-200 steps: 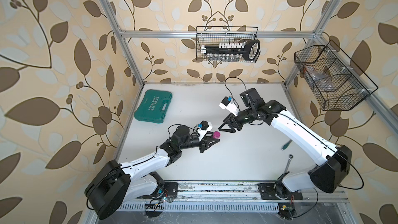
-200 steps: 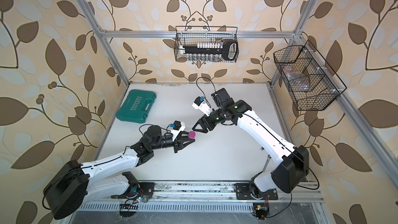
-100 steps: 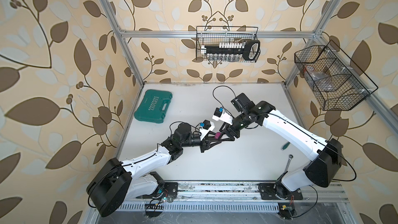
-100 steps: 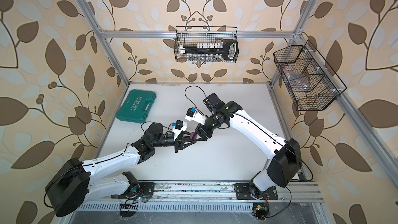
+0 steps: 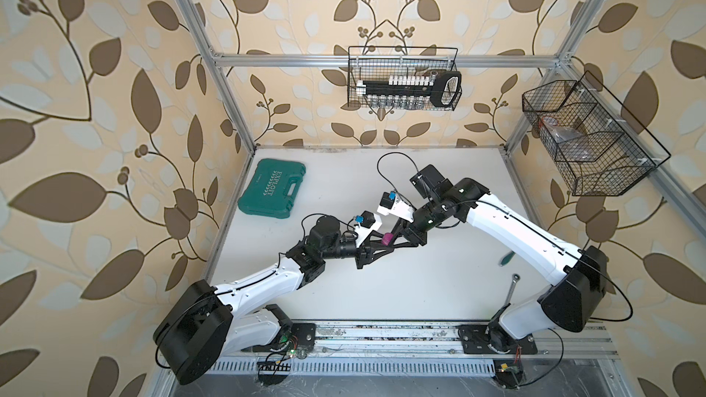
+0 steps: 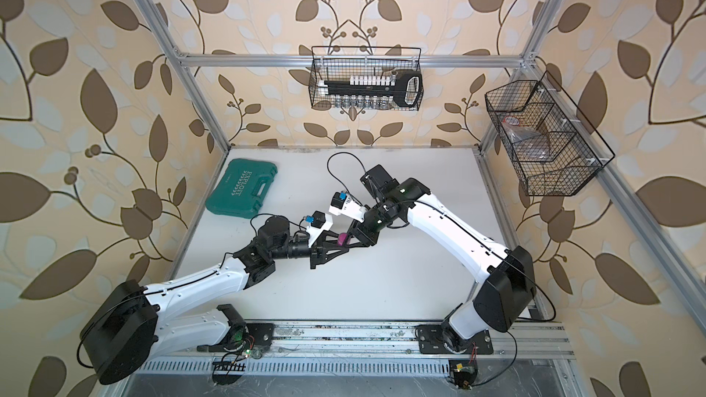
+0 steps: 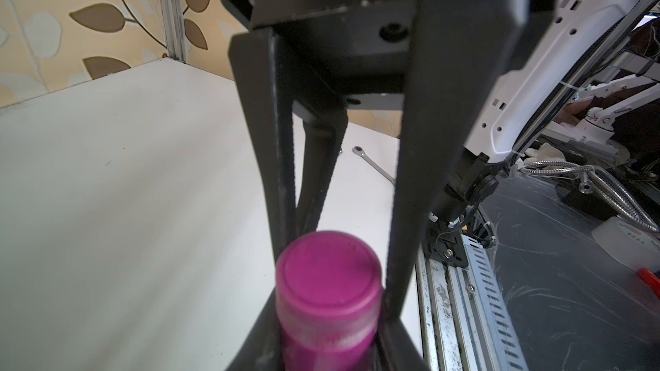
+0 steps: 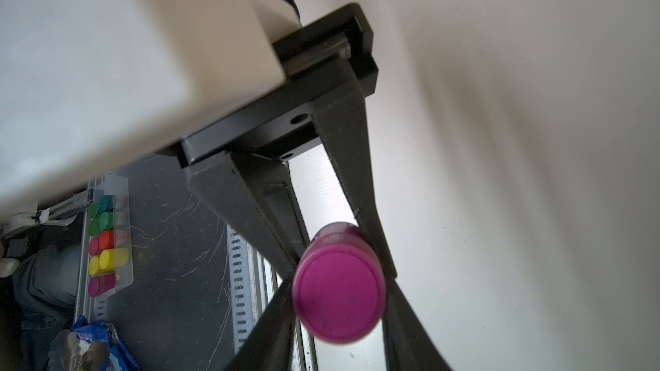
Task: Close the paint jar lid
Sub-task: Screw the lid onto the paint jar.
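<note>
My right gripper [image 5: 389,240] is around the lid [image 8: 338,292] — left gripper [image 6: 343,242] clamps the paint jar [image 7: 321,344] — tightening should follow.

Right pincer [image 8: 337,285] is around lid [image 8: 339,294] on the paint jar [image 8: 334,235].

The lid [image 7: 328,271] sits on the paint jar [image 7: 321,342] above the table [image 5: 439,280], tool case [image 5: 272,193] behind-left.

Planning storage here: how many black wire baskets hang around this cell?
2. One black wire basket hangs at the back, centre; a second black wire basket hangs on the robot's right side. No others seem hidden.
</note>
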Robot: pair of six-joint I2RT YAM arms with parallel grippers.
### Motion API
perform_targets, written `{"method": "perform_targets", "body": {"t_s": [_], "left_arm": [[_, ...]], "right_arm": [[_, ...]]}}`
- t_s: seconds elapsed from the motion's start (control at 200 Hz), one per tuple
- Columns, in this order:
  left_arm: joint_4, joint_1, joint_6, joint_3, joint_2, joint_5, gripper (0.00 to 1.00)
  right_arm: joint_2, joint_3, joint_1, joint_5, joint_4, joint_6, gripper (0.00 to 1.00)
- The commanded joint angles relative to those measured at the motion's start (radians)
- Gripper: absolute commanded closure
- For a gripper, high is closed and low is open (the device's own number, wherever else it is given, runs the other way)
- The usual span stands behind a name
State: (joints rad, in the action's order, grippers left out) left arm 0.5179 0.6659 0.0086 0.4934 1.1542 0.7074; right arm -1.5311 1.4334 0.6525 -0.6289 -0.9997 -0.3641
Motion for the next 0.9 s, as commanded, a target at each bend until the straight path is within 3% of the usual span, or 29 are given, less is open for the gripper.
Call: {"method": "perform_targets", "body": {"t_s": [0.0,0.165,0.315,0.705,0.895], "left_arm": [[-0.002,-0.006,0.021,0.036,-0.007,0.023,1.00],[-0.008,-0.006,0.024,0.035,-0.005,0.024,1.00],[-0.003,-0.008,0.024,0.035,-0.005,0.019,1.00],[-0.016,-0.007,0.029,0.039,-0.007,0.015,1.00],[-0.017,-0.008,0.031,0.041,-0.008,0.014,1.00]], "right_arm": [[-0.020,0.054,0.008,-0.008,-0.026,0.005,0.55],[-0.029,0.074,0.008,-0.006,-0.042,0.015,0.54],[-0.030,0.066,0.009,-0.013,-0.044,0.014,0.61],[-0.043,0.056,0.008,-0.026,-0.047,0.008,0.57],[-0.040,0.051,0.008,-0.029,-0.039,0.008,0.68]]}}
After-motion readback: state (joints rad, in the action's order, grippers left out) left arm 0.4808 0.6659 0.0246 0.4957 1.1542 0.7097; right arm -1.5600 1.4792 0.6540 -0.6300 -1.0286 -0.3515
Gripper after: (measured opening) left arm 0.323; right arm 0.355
